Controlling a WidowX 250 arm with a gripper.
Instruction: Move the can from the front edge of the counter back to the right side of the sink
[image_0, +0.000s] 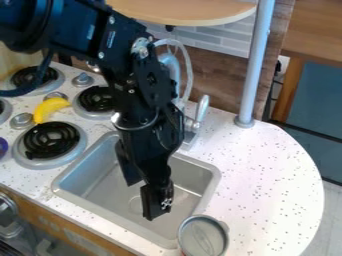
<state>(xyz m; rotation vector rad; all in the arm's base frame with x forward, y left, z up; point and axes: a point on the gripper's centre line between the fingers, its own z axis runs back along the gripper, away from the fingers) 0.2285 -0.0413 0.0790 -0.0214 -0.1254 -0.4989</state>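
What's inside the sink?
In the sink: metal floor, part of the round drain. The gripper covers the rest and some floor; can't tell what's behind it.

Smooth, satiny metal sink (105, 172)

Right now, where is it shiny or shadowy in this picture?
In the camera view: bright, fairly even light on the speckled counter; little glints on the black robot arm; a soft shine on the sink and the faucet; the burner coils look very dark, though that's mostly their black colour.
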